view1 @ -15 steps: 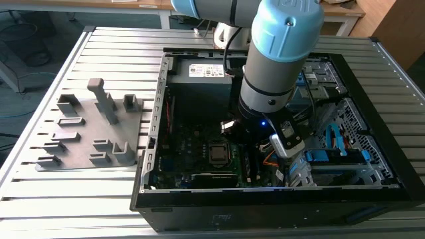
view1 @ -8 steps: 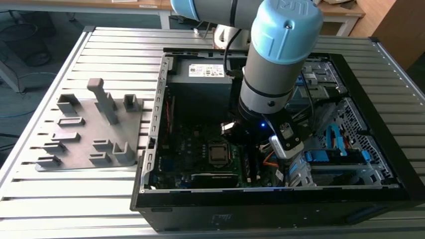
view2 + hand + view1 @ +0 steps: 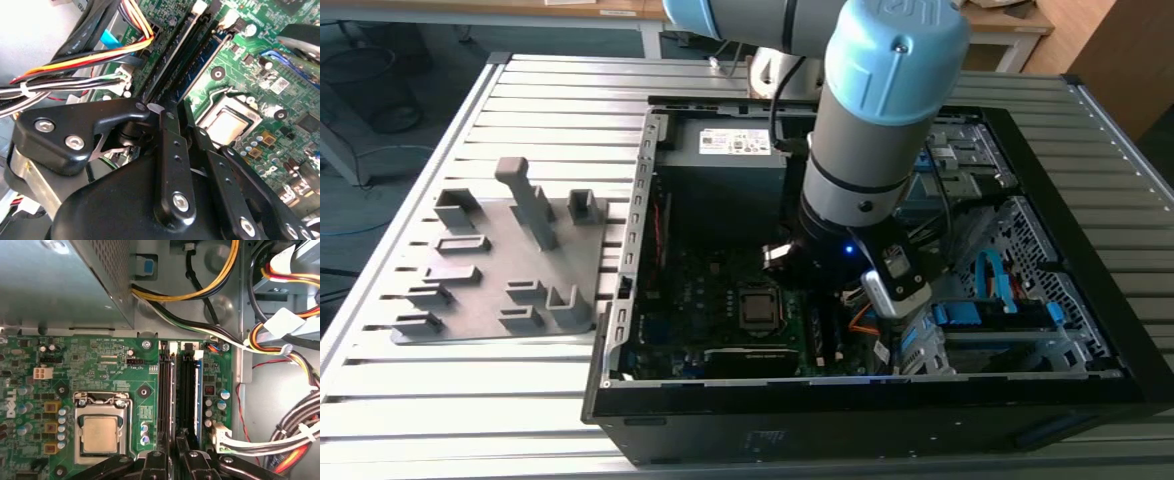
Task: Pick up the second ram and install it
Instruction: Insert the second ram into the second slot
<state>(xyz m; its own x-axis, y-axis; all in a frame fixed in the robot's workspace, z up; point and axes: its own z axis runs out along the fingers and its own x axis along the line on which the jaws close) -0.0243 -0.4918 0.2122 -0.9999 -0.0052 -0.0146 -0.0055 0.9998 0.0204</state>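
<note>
Slatted metal table (image 3: 454, 400) carries an open PC case (image 3: 1067, 300) with a grey fixture (image 3: 500, 265) beside it. Inside the case, the gripper (image 3: 172, 452) hangs over the motherboard's (image 3: 110, 375) memory slots; its fingers are nearly closed. The blue-green ram (image 3: 198, 400) stands in a slot near the board's edge.

The memory slots (image 3: 825, 335) are partly hidden by the arm (image 3: 867, 150) in the exterior view. The processor (image 3: 100, 432) is cut off at six o'clock by gripper links in the first wrist view.
</note>
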